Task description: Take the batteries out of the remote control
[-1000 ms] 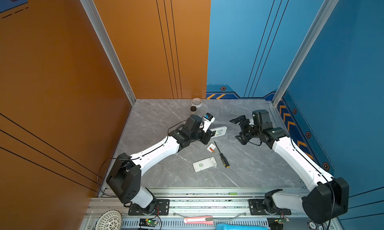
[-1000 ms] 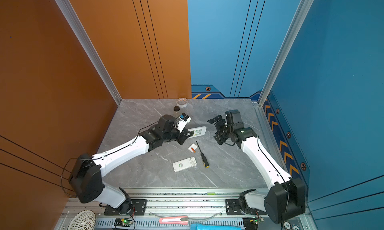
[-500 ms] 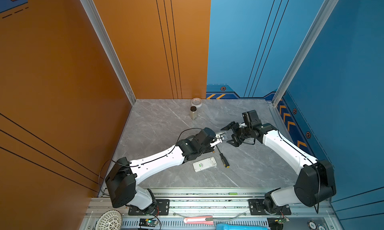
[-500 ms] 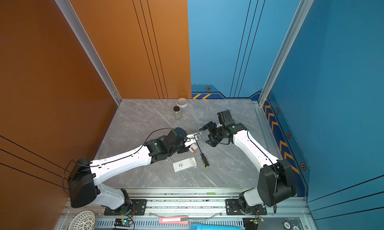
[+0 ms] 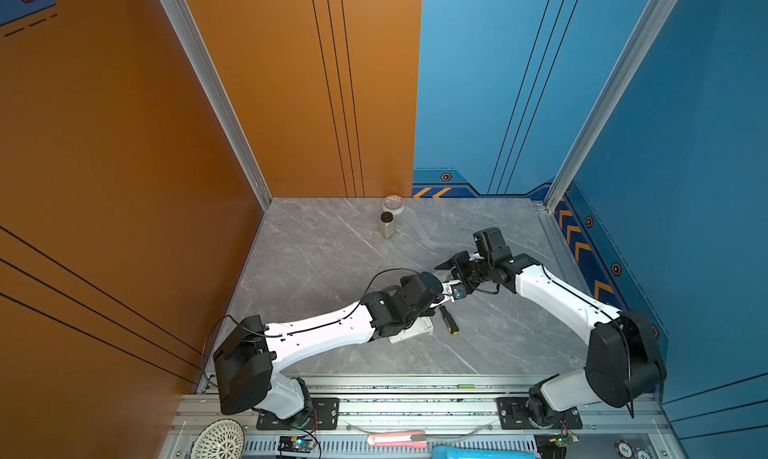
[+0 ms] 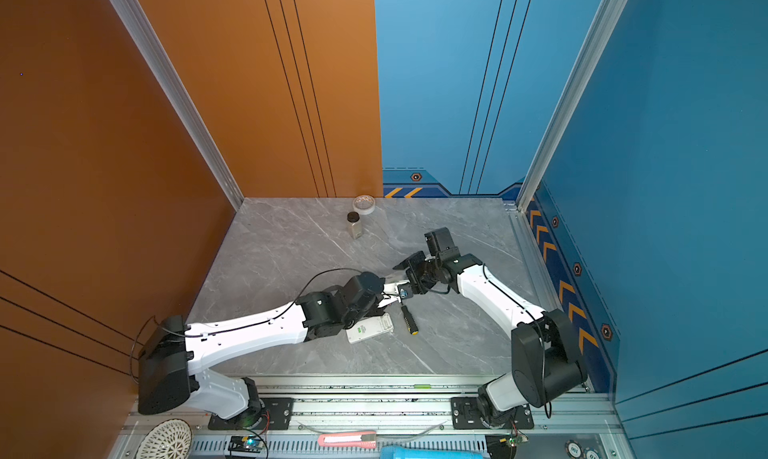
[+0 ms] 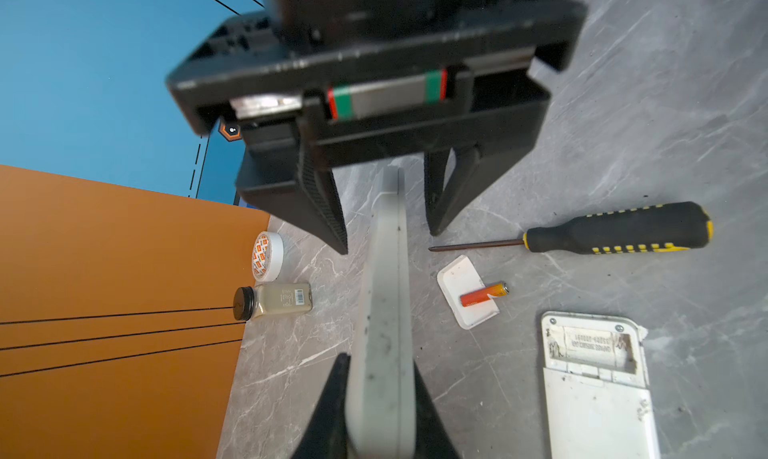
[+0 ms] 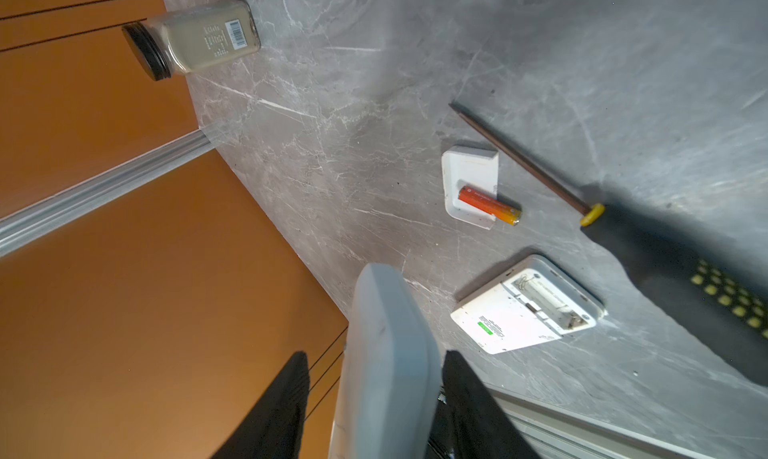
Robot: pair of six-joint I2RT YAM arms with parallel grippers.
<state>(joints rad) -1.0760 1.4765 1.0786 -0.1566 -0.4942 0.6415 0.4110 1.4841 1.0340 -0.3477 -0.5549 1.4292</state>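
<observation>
Battery, 1 orange-red cylindrical cell with a yellow end (image 7: 484, 293), lying free across a small white plastic cover plate (image 7: 455, 280) on the grey marble-pattern tabletop (image 7: 623, 104), touched by neither gripper; hidden under the left arm in both top views.

Nearest the front rail: a white flat plastic remote (image 5: 417, 331), back up, battery bay uncovered. Just at 3 o'clock of it, a screwdriver with a black-and-yellow handle (image 5: 449, 320), handle toward 6 o'clock, shaft toward 12. Cover plate and battery at about 12 o'clock of that remote, beside the shaft's tip.

Next, mid-table: left gripper (image 7: 380, 361) reaching in from 8 o'clock, fingers pressed onto both faces of a second white slab-shaped remote control (image 7: 384, 290), held edge-on to both wrist cameras. Facing it from 3 o'clock, right gripper (image 7: 388, 240), jaws spread astride the slab's far end, a gap showing on each side.

Farthest, near the back wall at 12 o'clock: a clear jar with a black cap (image 5: 387, 227), upright, and just behind it a white tape roll (image 5: 392, 204).
</observation>
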